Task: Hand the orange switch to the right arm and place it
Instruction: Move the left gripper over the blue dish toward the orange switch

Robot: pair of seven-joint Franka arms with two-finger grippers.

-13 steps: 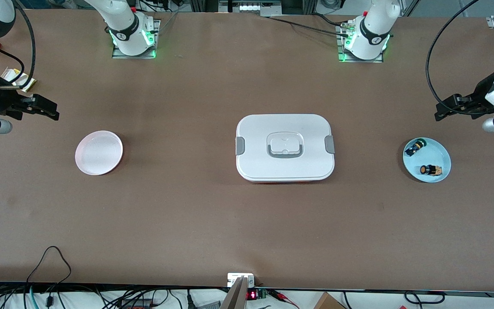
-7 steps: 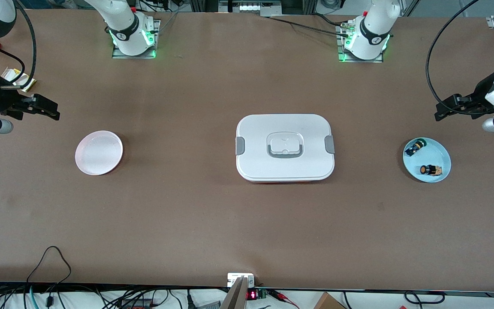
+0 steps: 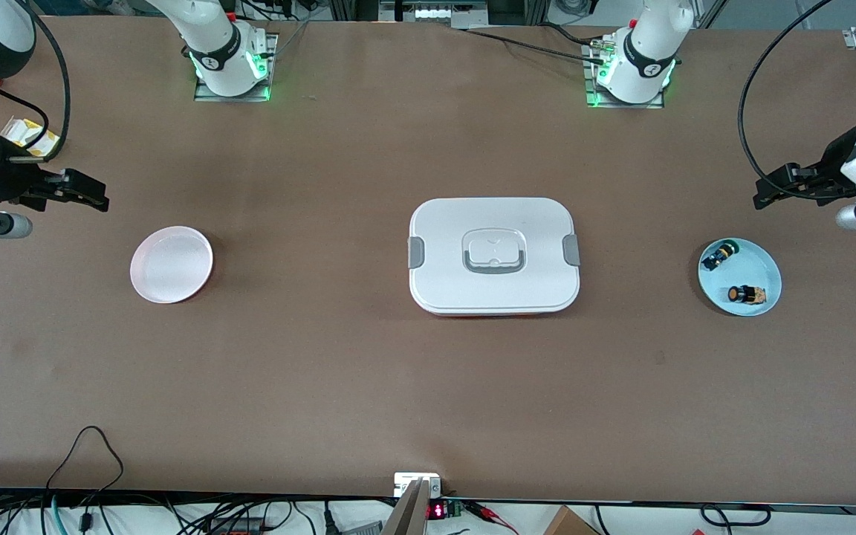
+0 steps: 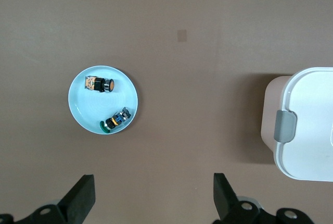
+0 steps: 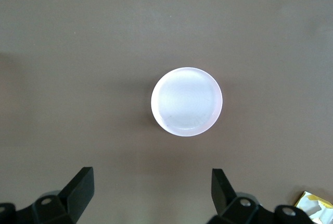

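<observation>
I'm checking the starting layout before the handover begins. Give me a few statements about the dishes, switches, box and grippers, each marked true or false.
1. The orange switch lies in the blue dish. True.
2. The pink dish holds a switch. False: nothing is in it.
3. The left gripper grips the orange switch. False: it is open, holding nothing.
4. The green-capped switch shares the blue dish. True.
5. The white box has its lid off. False: the lid is on.
6. The right gripper is open. True.

Open table around the blue dish (image 3: 762, 261) (green-capped button (image 3: 718, 255) beside the orange switch (image 3: 744, 295) inside)
</observation>
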